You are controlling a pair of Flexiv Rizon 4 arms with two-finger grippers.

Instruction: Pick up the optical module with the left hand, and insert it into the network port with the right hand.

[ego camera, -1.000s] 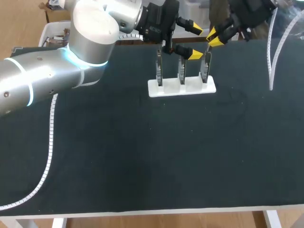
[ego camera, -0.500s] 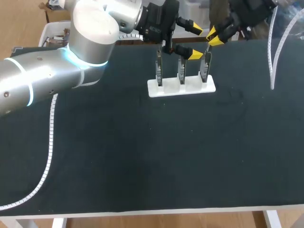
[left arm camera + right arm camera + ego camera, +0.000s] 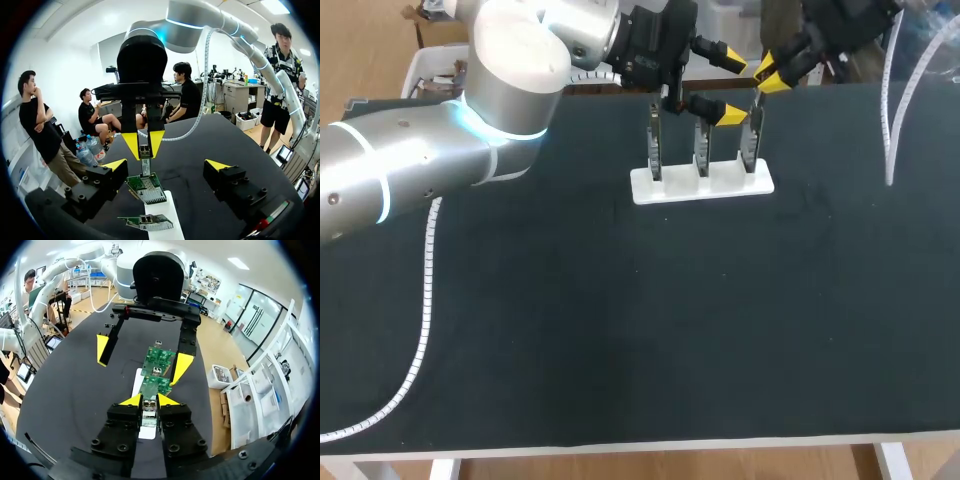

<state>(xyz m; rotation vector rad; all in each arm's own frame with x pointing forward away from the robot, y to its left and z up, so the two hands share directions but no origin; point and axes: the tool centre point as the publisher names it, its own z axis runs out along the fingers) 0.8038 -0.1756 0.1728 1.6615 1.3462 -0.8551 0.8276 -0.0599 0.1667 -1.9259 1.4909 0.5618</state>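
Note:
A white holder [image 3: 702, 186] at the table's far side carries three upright green circuit boards [image 3: 701, 150]. My right gripper [image 3: 770, 75] hangs over the rightmost board [image 3: 751, 145], shut on the small silver optical module [image 3: 149, 410]. In the right wrist view the module sits between my own yellow tips [image 3: 149, 401], pointing at the nearest board [image 3: 155, 385]. My left gripper [image 3: 730, 88] stands open behind the holder, one finger on each side of the row, holding nothing. In the left wrist view its wide-open gripper [image 3: 166, 165] frames the boards [image 3: 146, 187] and the right gripper [image 3: 144, 143] holding the module [image 3: 145, 152].
White corrugated cable conduit trails across the dark table mat [image 3: 620, 330] at the left [image 3: 425, 300], and more hangs at the far right [image 3: 892, 110]. A white bin [image 3: 425, 65] stands off the far left corner.
The right gripper has stayed in place with the module. The left arm and the holder have stayed put.

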